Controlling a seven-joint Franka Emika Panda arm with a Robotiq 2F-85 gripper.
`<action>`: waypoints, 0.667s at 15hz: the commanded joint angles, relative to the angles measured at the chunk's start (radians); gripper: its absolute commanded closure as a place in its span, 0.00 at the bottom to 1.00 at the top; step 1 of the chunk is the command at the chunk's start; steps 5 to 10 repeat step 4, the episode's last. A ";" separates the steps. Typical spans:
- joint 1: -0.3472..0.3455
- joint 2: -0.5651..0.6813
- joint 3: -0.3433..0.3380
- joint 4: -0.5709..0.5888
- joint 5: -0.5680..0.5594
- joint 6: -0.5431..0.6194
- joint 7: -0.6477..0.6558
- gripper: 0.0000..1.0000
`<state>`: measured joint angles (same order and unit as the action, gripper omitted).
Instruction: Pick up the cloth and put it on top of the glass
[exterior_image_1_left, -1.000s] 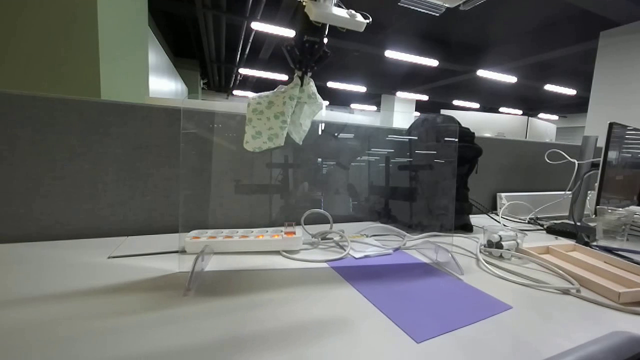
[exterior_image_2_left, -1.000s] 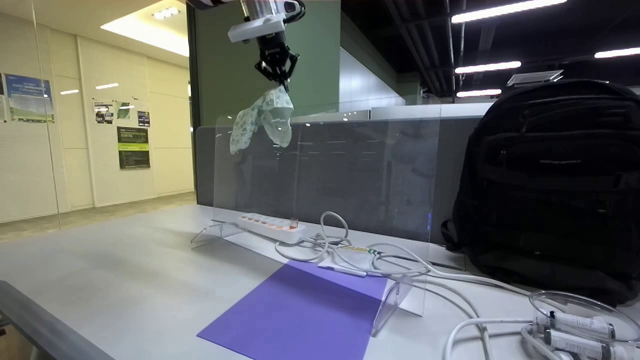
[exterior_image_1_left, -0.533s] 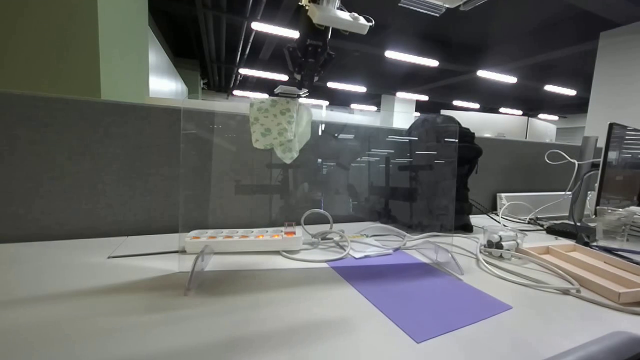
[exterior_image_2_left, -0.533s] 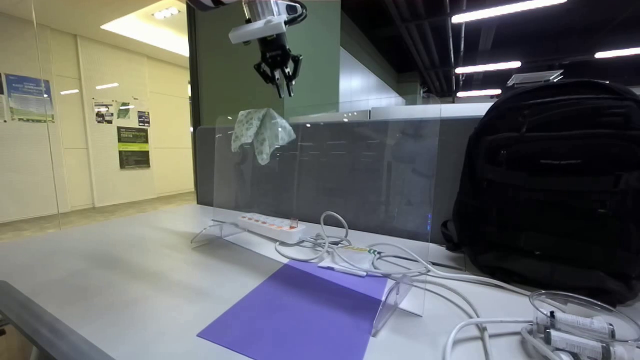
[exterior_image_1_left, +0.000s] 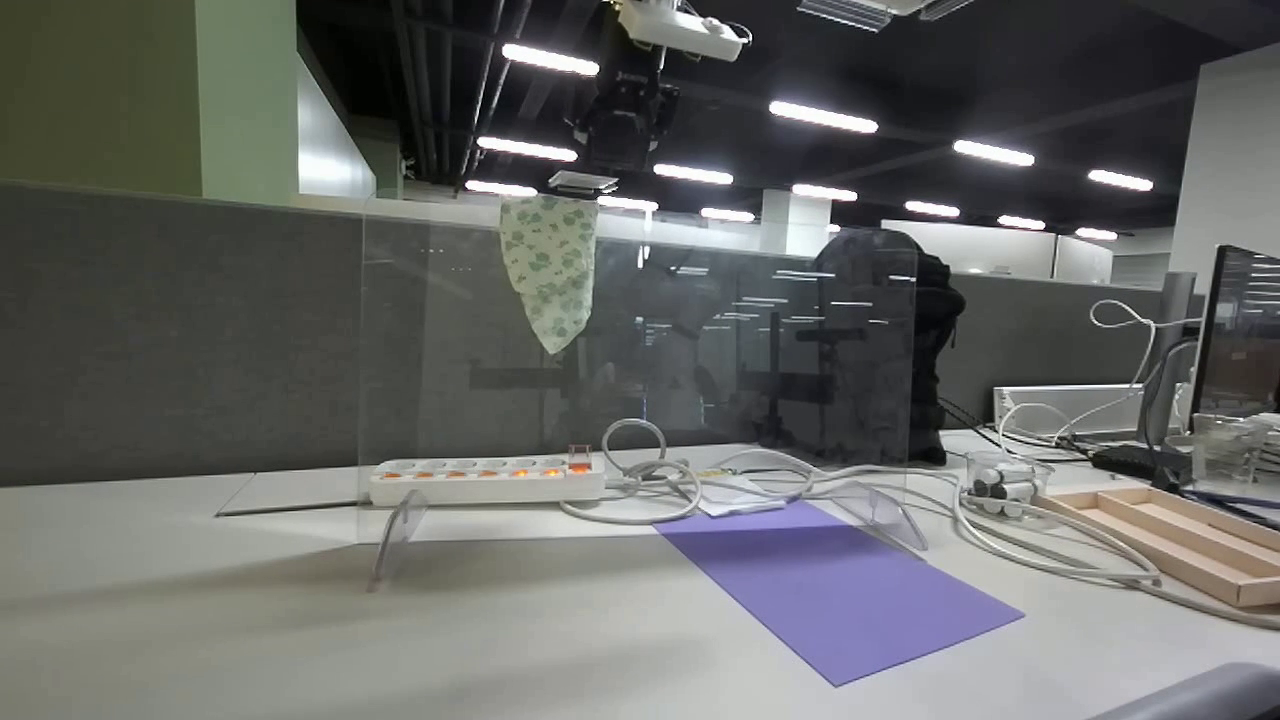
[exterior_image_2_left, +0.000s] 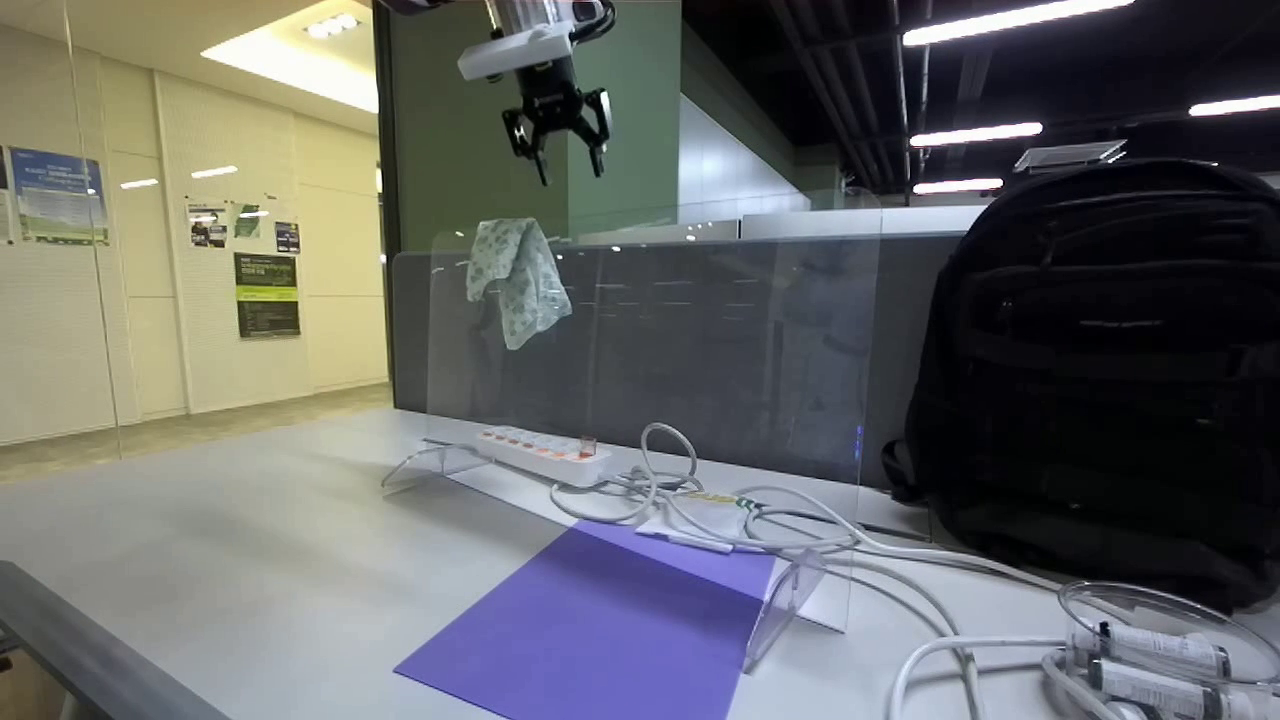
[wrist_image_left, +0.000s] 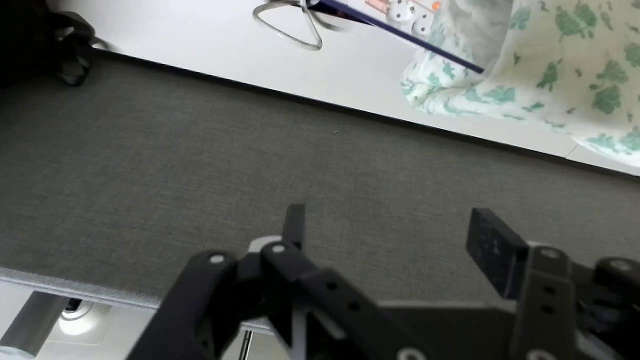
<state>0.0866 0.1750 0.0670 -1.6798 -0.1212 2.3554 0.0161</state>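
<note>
The cloth (exterior_image_1_left: 548, 265), white with green print, hangs draped over the top edge of the upright glass panel (exterior_image_1_left: 740, 320) near its left end. In an exterior view the cloth (exterior_image_2_left: 515, 275) falls in folds over the same glass panel (exterior_image_2_left: 700, 330), its lower corner well above the table. Just above and to the right of it is my gripper (exterior_image_2_left: 571, 176), jaws spread and apart from the fabric. In the wrist view the gripper (wrist_image_left: 389, 215) holds nothing between its pads, and the cloth (wrist_image_left: 565, 65) lies at upper right, covering part of the panel's edge.
A grey divider (exterior_image_1_left: 180, 340) runs behind the panel. On the table are a white power strip (exterior_image_1_left: 487, 481), tangled cables (exterior_image_1_left: 650, 490) and a purple sheet (exterior_image_1_left: 850, 590). A black backpack (exterior_image_2_left: 1110, 390) and a clear tub of small bottles (exterior_image_2_left: 1160, 650) stand to the side.
My gripper has opened and let go of the cloth. The cloth has dropped from the fingers, and its loose end now hangs lower over the panel's top edge.
</note>
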 joint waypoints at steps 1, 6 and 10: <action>0.013 -0.026 -0.018 -0.007 -0.062 -0.041 0.076 0.00; 0.018 -0.027 -0.028 -0.006 -0.125 -0.064 0.118 0.00; 0.018 -0.027 -0.028 -0.006 -0.125 -0.064 0.118 0.00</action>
